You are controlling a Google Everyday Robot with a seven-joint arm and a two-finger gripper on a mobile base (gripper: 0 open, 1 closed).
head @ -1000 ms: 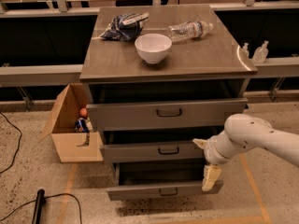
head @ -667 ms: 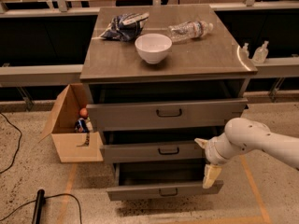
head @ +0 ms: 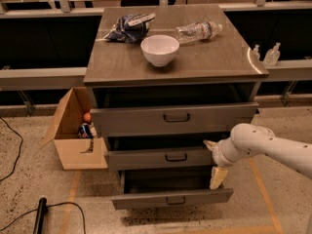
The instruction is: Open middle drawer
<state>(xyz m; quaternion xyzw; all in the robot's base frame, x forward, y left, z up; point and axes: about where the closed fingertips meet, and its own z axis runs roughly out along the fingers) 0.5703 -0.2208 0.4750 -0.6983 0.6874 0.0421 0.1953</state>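
The middle drawer (head: 161, 158) is a grey metal front with a small dark bail handle (head: 176, 157), between the taller top drawer (head: 146, 121) and the bottom drawer (head: 146, 199). It stands a little way out, with a dark gap above it. My gripper (head: 214, 161) is at the right end of the middle drawer's front, on a white arm (head: 273, 147) coming in from the right. It is open, with one tan fingertip (head: 209, 144) at the drawer's top edge and the other fingertip (head: 218, 177) below it. It holds nothing.
The bottom drawer is pulled out furthest. On the cabinet top (head: 214, 57) lie a white bowl (head: 159, 49), a plastic bottle (head: 199, 31) and a chip bag (head: 127, 27). An open cardboard box (head: 78, 135) stands on the floor at the left. A cable (head: 58, 211) lies front left.
My gripper has shifted downward and sideways at the right end of the middle drawer. The drawers look unchanged.
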